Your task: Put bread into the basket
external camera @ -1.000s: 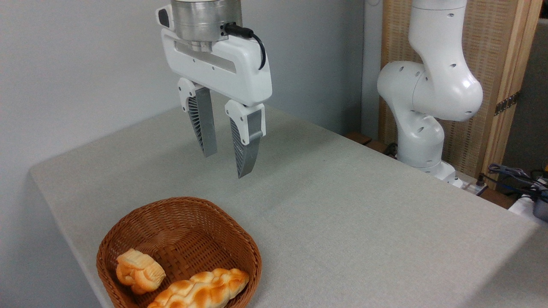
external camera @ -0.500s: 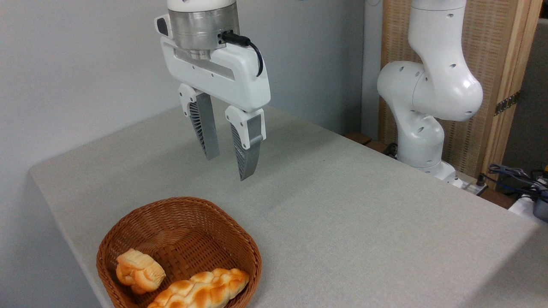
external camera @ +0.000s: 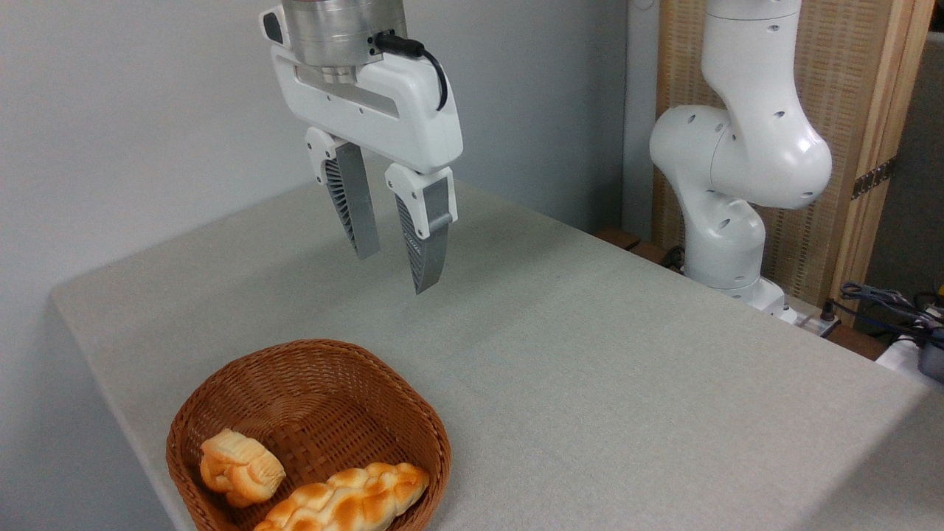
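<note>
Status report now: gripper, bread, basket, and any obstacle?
Gripper open, empty, high above table. Bread lying in basket, beside small roll. Nothing in the way.

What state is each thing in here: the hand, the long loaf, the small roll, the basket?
hand: open, empty, up in the air beyond the basket, fingers pointing down.
bread: lying inside the basket along its near side, free of the hand.
small roll: resting inside the basket at its left, beside the bread.
basket: upright on the table, holding both pieces.
</note>
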Robot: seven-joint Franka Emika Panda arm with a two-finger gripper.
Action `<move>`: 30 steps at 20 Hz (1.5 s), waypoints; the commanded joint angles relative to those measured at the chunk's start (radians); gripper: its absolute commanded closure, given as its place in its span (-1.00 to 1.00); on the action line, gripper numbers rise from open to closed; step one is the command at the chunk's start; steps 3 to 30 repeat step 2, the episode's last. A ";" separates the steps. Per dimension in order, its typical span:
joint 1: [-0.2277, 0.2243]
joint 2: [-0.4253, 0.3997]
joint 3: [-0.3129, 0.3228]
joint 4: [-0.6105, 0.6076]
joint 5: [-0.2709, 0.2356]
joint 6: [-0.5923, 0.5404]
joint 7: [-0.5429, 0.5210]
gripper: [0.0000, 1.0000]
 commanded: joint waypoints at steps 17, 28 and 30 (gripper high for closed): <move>0.004 0.014 -0.010 0.028 0.005 -0.028 -0.007 -1.00; 0.004 0.014 -0.010 0.028 0.005 -0.028 -0.007 -1.00; 0.004 0.014 -0.010 0.028 0.005 -0.028 -0.007 -1.00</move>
